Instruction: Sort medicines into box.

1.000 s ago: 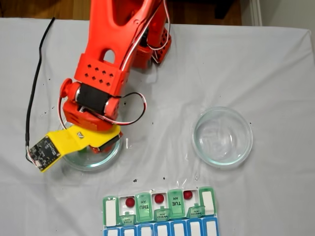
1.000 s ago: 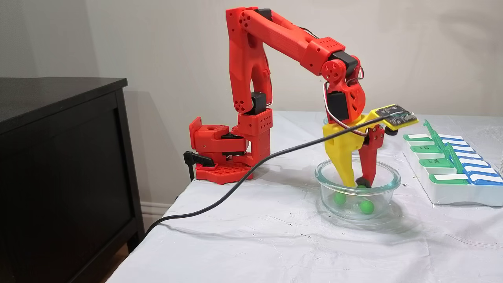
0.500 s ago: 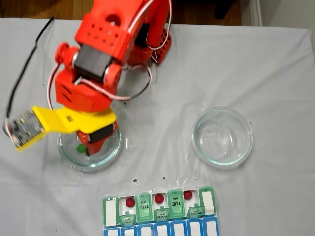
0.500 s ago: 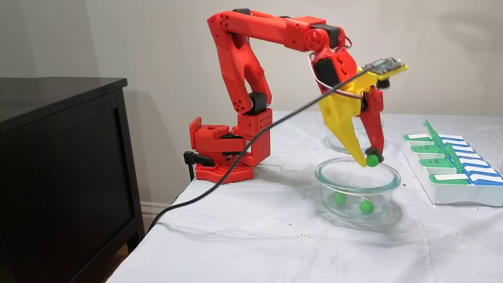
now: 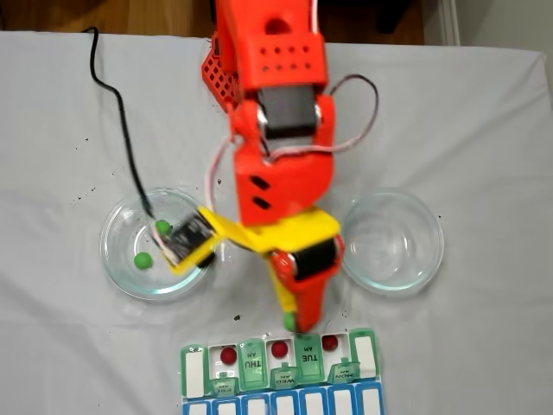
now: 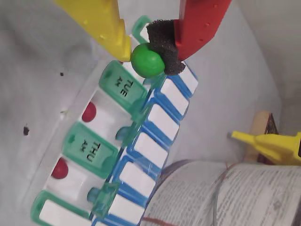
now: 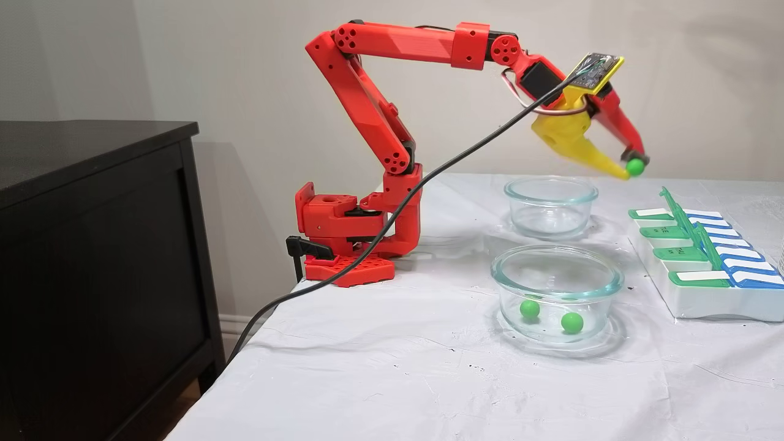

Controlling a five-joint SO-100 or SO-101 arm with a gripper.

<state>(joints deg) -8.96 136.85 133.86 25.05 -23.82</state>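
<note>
Gripper (image 6: 149, 52) pinches a green ball (image 6: 147, 60), hanging above the pill box (image 6: 141, 141), whose open cells lie just below.

Red printed arm (image 7: 367, 116), black servo bodies; jaws one yellow, one red with black foam pad; black cable (image 7: 392, 220) trailing toward 7 o'clock.

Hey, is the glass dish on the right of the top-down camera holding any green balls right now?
No, in the fixed view from above the right glass dish holds nothing, while two green balls lie in the left glass dish.
</note>
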